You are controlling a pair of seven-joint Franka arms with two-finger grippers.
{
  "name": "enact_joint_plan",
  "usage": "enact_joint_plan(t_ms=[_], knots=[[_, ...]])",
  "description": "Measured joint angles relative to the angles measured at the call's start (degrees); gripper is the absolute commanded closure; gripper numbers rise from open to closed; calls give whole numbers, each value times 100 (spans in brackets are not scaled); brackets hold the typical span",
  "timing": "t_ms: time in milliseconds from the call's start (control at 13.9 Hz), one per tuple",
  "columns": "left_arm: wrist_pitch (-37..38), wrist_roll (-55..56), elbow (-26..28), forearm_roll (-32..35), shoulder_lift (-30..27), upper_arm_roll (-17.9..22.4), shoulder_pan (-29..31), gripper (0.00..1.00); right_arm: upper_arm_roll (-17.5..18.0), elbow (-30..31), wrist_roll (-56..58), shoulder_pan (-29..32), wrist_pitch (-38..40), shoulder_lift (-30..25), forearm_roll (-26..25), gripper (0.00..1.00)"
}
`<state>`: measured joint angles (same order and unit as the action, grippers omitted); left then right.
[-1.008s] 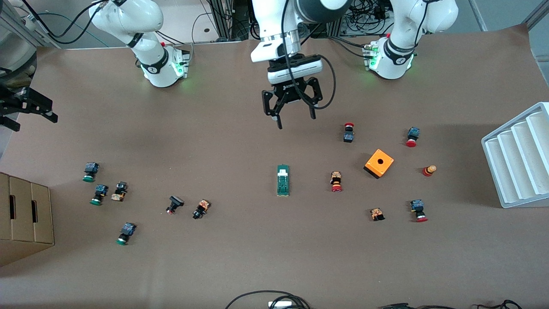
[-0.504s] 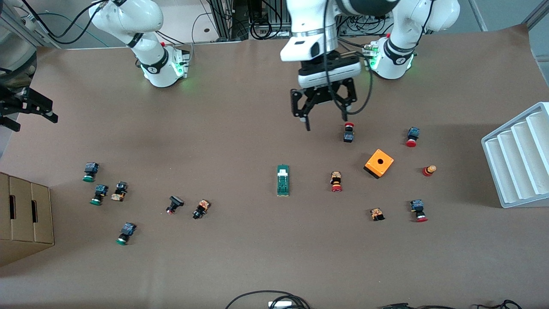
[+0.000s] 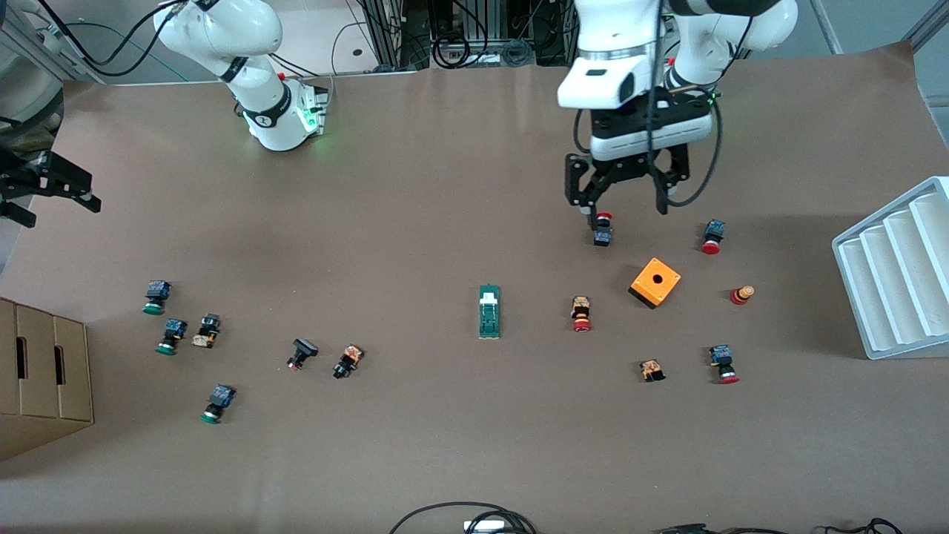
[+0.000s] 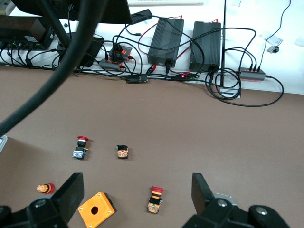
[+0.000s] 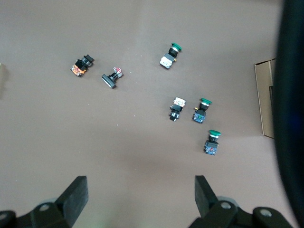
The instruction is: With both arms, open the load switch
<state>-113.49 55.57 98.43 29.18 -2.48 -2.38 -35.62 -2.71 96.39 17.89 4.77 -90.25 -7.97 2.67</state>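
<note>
The load switch (image 3: 488, 311), a slim dark-green block with a white tab, lies flat near the middle of the table with nothing touching it. My left gripper (image 3: 625, 211) hangs open and empty over the table toward the left arm's end, above a red-capped push button (image 3: 603, 228) and near the orange box (image 3: 655, 282). In the left wrist view that gripper (image 4: 137, 185) spreads wide over the orange box (image 4: 97, 210) and a red button (image 4: 155, 199). My right gripper (image 3: 61, 211) waits open over the right arm's end of the table, and in its wrist view the gripper (image 5: 140, 187) is empty.
Red-capped buttons (image 3: 581, 313) are scattered round the orange box. Green-capped buttons (image 3: 156, 297) lie toward the right arm's end, beside a cardboard box (image 3: 44, 378). A white ribbed tray (image 3: 897, 274) stands at the left arm's end. Cables (image 3: 463, 515) lie at the edge nearest the front camera.
My left gripper has swung toward the left arm's end of the table, from over the bare middle to above the red-capped button. It stayed open. The right arm has not moved.
</note>
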Motion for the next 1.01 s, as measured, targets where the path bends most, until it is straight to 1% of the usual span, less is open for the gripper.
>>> enact_joint_plan(t_ms=[432,864,1008], knots=[[4,-915,-148,-902,-82,20,886,0,3,-11,0,-2,0,-1,0,0],[130,-1394,-288,-1086,-91,26,1774,0,17,-17,0,-14,0,-4,0,0],[297,-1628,-302,-1379,-98,25,2173,0,18,-18,0,-63,0,-4,0,0]])
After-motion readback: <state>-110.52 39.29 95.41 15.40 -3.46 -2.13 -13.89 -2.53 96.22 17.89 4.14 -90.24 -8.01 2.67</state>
